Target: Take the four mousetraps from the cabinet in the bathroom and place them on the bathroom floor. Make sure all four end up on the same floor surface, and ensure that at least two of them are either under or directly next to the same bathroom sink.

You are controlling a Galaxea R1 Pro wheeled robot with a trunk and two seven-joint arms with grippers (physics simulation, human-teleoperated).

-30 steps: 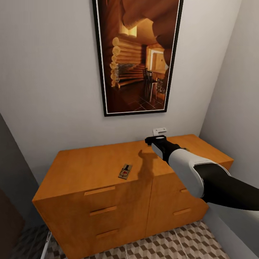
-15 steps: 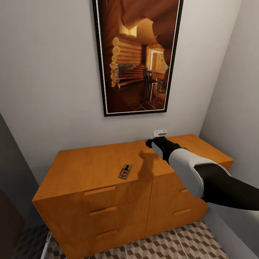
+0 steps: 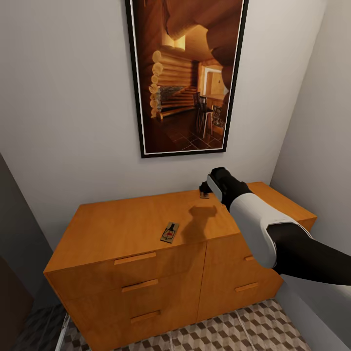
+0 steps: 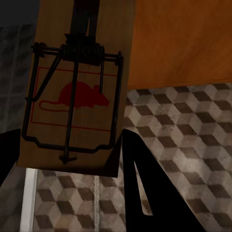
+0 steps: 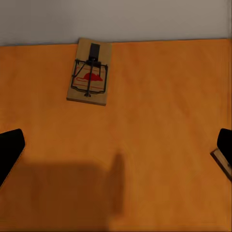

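In the left wrist view a mousetrap (image 4: 72, 96), a brown board with a dark wire spring and a red mouse mark, sits between my left gripper's black fingers (image 4: 145, 193), held above the cube-pattern bathroom floor (image 4: 183, 125). Another mousetrap (image 3: 169, 232) lies on the orange-brown cabinet (image 3: 122, 224) near its front edge. My right gripper (image 3: 204, 189) hovers over the cabinet's back right, open (image 5: 116, 145). Below it one mousetrap (image 5: 89, 72) lies flat by the wall, and the corner of a further one (image 5: 221, 162) shows beside a fingertip.
A tall framed picture (image 3: 187, 73) hangs on the wall above the cabinet. A side wall (image 3: 321, 146) closes in on the right, and a dark surface (image 3: 14, 253) stands at the left. Patterned floor tiles (image 3: 234, 331) run in front of the drawers.
My right arm has lifted and moved back toward the wall. Its shadow on the cabinet top has changed shape. The front mousetrap has not moved.
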